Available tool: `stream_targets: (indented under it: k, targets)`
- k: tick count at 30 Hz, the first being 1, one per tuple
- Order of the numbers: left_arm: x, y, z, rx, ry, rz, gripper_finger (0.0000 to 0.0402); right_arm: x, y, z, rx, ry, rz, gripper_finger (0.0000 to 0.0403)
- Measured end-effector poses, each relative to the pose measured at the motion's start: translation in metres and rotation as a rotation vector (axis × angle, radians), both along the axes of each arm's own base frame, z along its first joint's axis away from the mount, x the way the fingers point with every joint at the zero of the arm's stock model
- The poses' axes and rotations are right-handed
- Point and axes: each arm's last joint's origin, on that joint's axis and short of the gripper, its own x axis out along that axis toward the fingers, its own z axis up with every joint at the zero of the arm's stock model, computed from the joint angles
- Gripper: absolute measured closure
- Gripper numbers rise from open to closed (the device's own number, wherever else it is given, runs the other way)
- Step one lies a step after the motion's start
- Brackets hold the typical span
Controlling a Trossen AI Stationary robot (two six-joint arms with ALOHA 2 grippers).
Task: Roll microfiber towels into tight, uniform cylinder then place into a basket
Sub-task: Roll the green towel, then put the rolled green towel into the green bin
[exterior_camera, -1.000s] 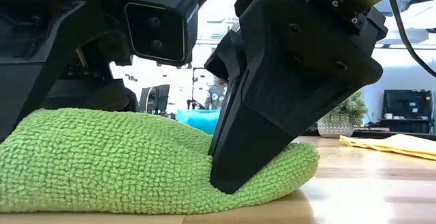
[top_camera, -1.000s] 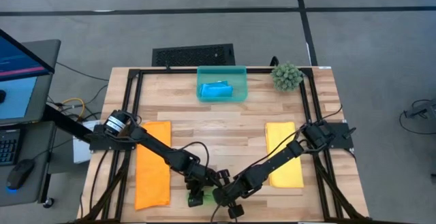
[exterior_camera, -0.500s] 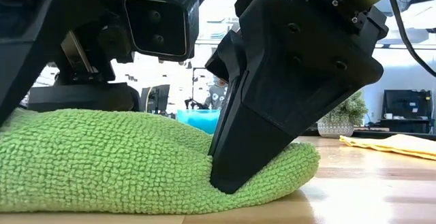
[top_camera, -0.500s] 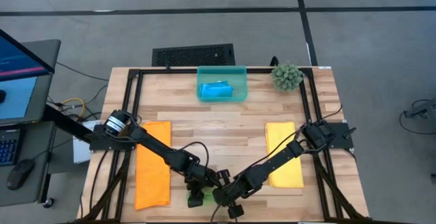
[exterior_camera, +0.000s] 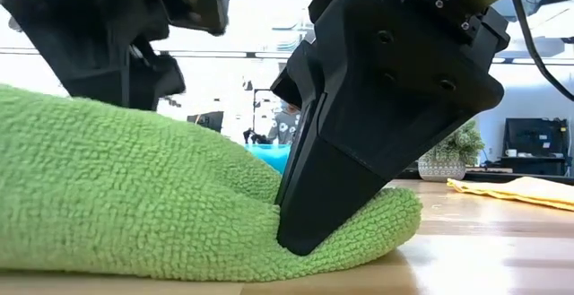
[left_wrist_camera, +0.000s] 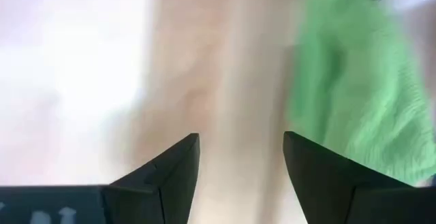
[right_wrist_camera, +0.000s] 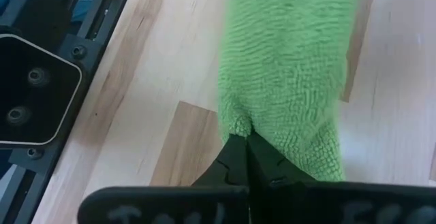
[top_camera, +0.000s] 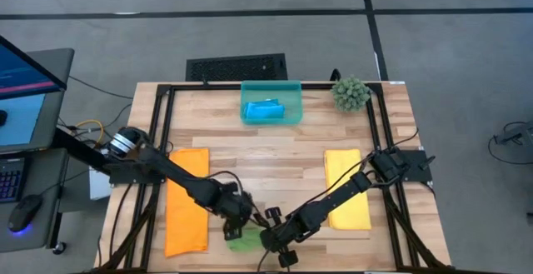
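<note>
Free room and obstacles on the table [top_camera: 275, 153]. The near-edge centre is crowded: the green towel [top_camera: 244, 241] is pinned by the closed right gripper [top_camera: 271, 242], and the left gripper [top_camera: 239, 224], fingers parted, is held just beside it. Both arms are angled inward across the orange towel [top_camera: 186, 201] and the yellow towel [top_camera: 346, 189]. The middle strip of bare wood toward the basket [top_camera: 271, 87] is left unobstructed; the plant ball [top_camera: 351, 94] is stood beside its right end.
</note>
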Motion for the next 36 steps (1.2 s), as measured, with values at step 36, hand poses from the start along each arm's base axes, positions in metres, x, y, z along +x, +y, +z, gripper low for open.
stream_targets:
  k: [36]
  targets:
    - [-0.103,-0.017,-0.009,0.498,-0.397,0.252,0.0197,0.034,-0.104,0.022,-0.133,0.018,-0.098,0.0403]
